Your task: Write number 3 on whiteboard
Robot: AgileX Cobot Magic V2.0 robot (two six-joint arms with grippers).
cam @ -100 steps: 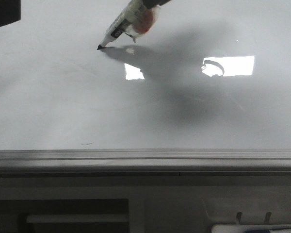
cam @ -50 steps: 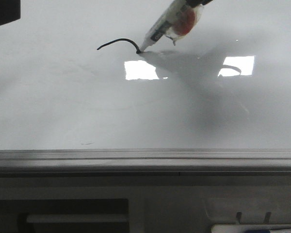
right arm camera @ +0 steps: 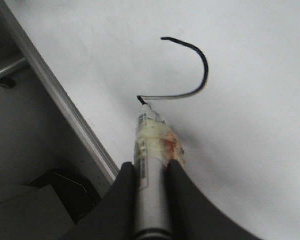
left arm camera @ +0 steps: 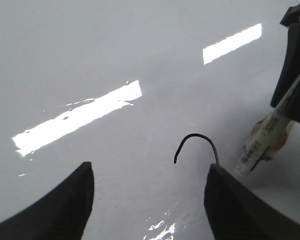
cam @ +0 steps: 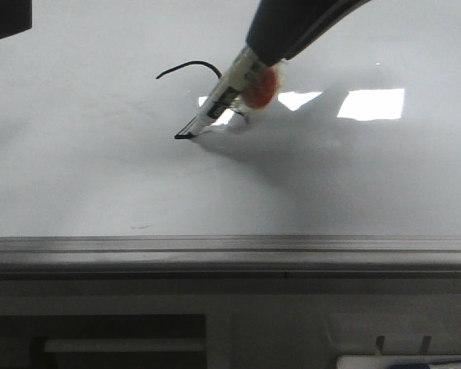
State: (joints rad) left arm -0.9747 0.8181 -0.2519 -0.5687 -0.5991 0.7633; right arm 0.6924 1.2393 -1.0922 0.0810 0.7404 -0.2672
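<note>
The whiteboard (cam: 77, 169) is a glossy pale grey board that fills the front view. On it is the number 3 (cam: 188, 66), of which only the rounded top and a thin stroke back to a pointed middle show (right arm camera: 205, 70). My right gripper (right arm camera: 151, 175) is shut on a grey marker pen (right arm camera: 150, 145) wrapped in yellowish tape with a red patch. The pen's black tip (cam: 178, 137) touches the board at the end of the stroke. My left gripper (left arm camera: 150, 200) is open and empty just above the board, beside the curved line (left arm camera: 195, 137) and the pen (left arm camera: 262, 145).
The grey metal frame edge (cam: 215, 250) runs along the board's near side, with a tray below (cam: 399, 361). A bright rectangular reflection (cam: 371, 103) lies at the right. A tiny dark smudge (cam: 138, 227) sits near the frame. A dark object (cam: 8, 19) fills the far left corner.
The pen tip drew an arc to the right from its start point, then swept back left and toward the near edge. The right arm came lower into view.
</note>
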